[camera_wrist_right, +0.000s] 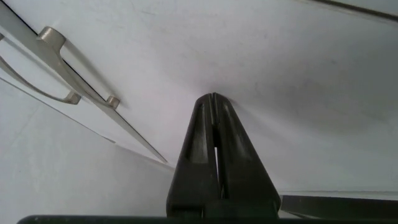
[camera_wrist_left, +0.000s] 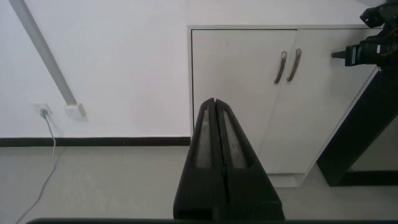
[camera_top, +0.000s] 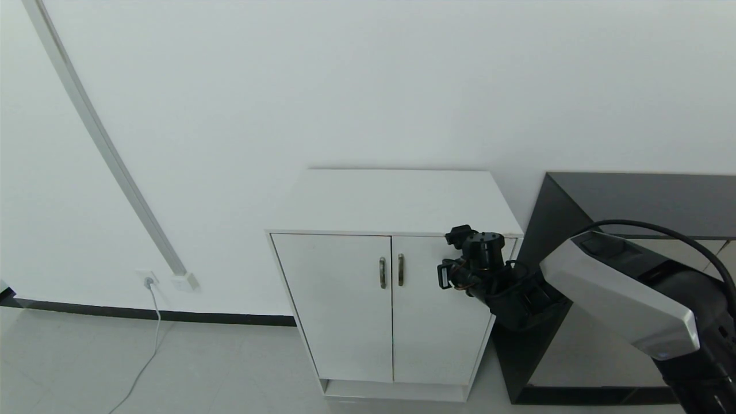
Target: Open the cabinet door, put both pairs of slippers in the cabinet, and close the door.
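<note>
A white cabinet (camera_top: 391,198) stands against the wall with both doors closed. Two metal handles (camera_top: 382,272) (camera_top: 401,269) sit side by side at the middle seam. My right gripper (camera_top: 444,275) is shut with nothing in it, high on the right door and to the right of the handles. In the right wrist view its tip (camera_wrist_right: 213,98) is right at the door panel, and the handles (camera_wrist_right: 59,68) lie off to one side. My left gripper (camera_wrist_left: 214,102) is shut and empty, held back from the cabinet (camera_wrist_left: 242,93) over open floor.
A dark glossy unit (camera_top: 575,198) stands a little way off the cabinet's right side. A wall socket with a grey cable (camera_top: 148,282) and a slanted white conduit (camera_top: 103,138) are on the wall to the left. Pale floor lies in front and to the left.
</note>
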`<state>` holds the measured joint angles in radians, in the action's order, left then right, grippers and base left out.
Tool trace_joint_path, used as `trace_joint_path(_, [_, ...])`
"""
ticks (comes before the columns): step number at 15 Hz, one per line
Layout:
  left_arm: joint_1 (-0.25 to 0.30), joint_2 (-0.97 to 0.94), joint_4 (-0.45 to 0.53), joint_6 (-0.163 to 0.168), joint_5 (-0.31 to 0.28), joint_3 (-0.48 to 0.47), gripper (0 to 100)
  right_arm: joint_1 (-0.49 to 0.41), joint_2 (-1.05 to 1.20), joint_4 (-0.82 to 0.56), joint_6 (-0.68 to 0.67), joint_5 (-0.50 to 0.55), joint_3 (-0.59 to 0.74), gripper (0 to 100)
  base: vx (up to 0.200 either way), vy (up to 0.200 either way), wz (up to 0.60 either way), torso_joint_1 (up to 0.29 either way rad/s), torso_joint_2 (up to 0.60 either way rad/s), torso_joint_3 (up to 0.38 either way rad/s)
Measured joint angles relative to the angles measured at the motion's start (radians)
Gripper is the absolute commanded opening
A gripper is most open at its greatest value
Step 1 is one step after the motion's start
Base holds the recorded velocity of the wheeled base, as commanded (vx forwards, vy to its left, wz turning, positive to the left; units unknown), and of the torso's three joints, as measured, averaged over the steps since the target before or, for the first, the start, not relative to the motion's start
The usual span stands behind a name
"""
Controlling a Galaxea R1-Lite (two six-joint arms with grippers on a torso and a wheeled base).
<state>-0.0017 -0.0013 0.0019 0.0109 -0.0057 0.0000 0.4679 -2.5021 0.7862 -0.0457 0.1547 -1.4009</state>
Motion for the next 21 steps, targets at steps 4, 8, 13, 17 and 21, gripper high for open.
trace_joint_path(4, [0.000,0.000,0.000,0.000,0.000,0.000,0,-0.009,0.012,0.004,-0.001,0.000,0.034,0,0.000,0.000,0.00,0.000,0.00,0.000])
trace_joint_path(8, [0.000,0.000,0.000,0.000,0.000,0.000,0,-0.004,0.145,0.062,0.000,0.000,0.230,0,0.000,0.000,0.00,0.000,0.00,0.000])
trace_joint_path(13, [0.000,0.000,0.000,0.000,-0.001,0.000,0,-0.017,0.501,0.108,0.001,0.001,0.597,0,0.000,0.000,0.00,0.000,0.00,0.000])
trace_joint_path(17, [0.000,0.000,0.000,0.001,-0.002,0.000,0,-0.130,0.819,0.113,-0.005,0.064,0.931,0,0.000,0.000,0.00,0.000,0.00,0.000])
trace_joint_path(21, [0.000,0.000,0.000,0.005,-0.002,0.000,0,-0.348,1.052,0.113,-0.023,0.087,1.158,0,0.000,0.000,0.00,0.000,0.00,0.000])
